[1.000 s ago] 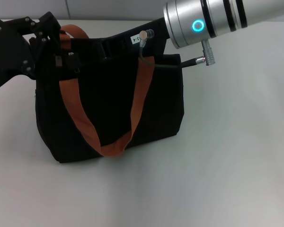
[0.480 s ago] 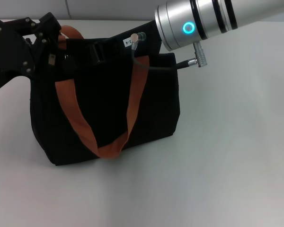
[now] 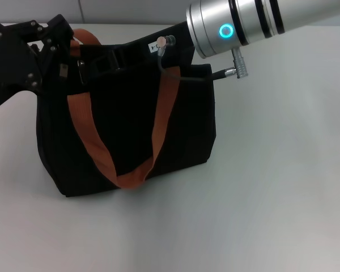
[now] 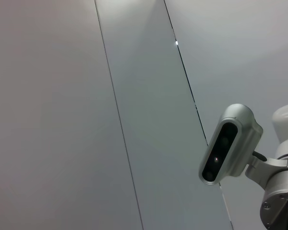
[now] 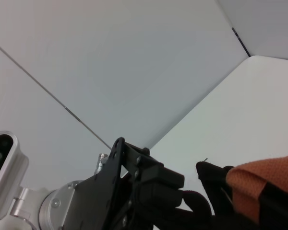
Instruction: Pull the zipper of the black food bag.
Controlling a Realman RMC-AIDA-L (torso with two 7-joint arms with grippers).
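Note:
The black food bag (image 3: 130,130) stands upright on the white table, left of centre in the head view, with its rust-orange handles (image 3: 90,136) hanging down the front. My left gripper (image 3: 54,54) is at the bag's top left corner, shut on the rim beside a handle. A small grey metal tab (image 3: 63,69), probably the zipper pull, shows just below it. My right gripper (image 3: 114,59) reaches from the silver forearm (image 3: 238,25) over the bag's top opening, black against black. The right wrist view shows the left gripper (image 5: 201,187) next to the orange handle (image 5: 264,184).
The white table (image 3: 272,170) stretches bare to the right of the bag and in front of it. A grey cable (image 3: 175,76) loops from the right wrist across the bag's top edge. The left wrist view shows only wall panels and the right arm's wrist camera (image 4: 228,151).
The right arm has moved a little to the left over the bag top. The bag has shifted slightly left with it. The left gripper has stayed at its corner.

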